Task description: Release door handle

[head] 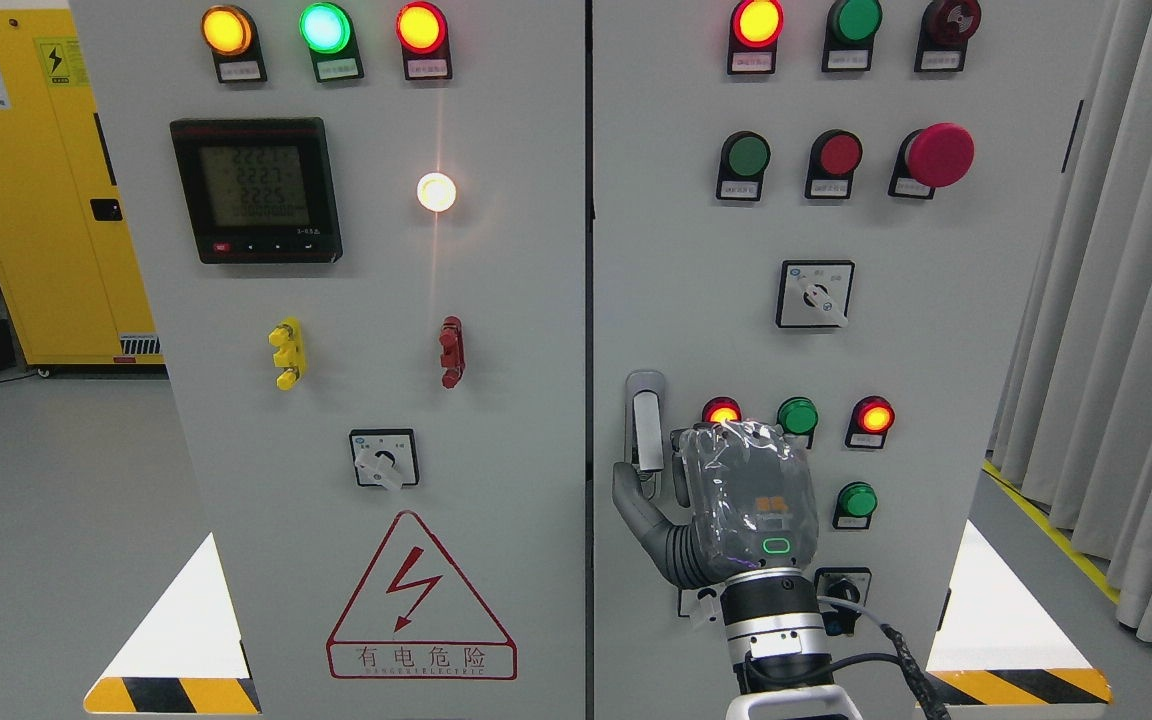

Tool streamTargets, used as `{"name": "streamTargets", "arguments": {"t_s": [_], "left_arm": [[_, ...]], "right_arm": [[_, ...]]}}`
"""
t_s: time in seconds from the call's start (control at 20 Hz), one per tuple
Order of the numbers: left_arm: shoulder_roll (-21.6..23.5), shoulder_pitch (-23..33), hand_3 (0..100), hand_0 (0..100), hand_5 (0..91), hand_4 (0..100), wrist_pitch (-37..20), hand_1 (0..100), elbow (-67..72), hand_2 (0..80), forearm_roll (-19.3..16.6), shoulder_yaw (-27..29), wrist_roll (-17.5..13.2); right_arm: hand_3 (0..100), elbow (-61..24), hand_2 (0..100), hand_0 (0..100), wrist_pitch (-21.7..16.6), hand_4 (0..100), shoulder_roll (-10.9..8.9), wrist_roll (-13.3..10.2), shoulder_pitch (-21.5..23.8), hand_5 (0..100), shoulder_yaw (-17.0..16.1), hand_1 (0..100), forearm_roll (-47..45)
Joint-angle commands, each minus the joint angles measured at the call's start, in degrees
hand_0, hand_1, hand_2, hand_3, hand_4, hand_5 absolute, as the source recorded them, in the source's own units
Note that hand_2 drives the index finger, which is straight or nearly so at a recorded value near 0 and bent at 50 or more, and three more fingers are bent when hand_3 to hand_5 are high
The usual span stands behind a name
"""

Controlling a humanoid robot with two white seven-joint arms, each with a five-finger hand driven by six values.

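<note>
One right hand (726,500), lower centre of frame: thumb hooked beside the cabinet door handle (646,425), fingers curled, grip unclear. Handle looks rigid, smooth metal; take by its lower end.

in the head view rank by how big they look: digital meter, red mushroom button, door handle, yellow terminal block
1. digital meter
2. door handle, partly hidden by the right hand
3. red mushroom button
4. yellow terminal block

The button sticks out toward the camera, so 2 and 3 are unsure.
</note>
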Motion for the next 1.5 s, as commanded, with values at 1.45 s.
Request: {"name": "streamTargets", "arguments": {"t_s": [1.45], "left_arm": [[0.0, 0.0, 0, 12, 0.0, 0, 0.0, 56, 0.0, 0.0, 0.0, -0.1, 0.0]], "right_arm": [[100, 0.1, 97, 60, 1.5, 100, 0.00, -0.2, 0.1, 100, -0.2, 42, 0.1]]}}
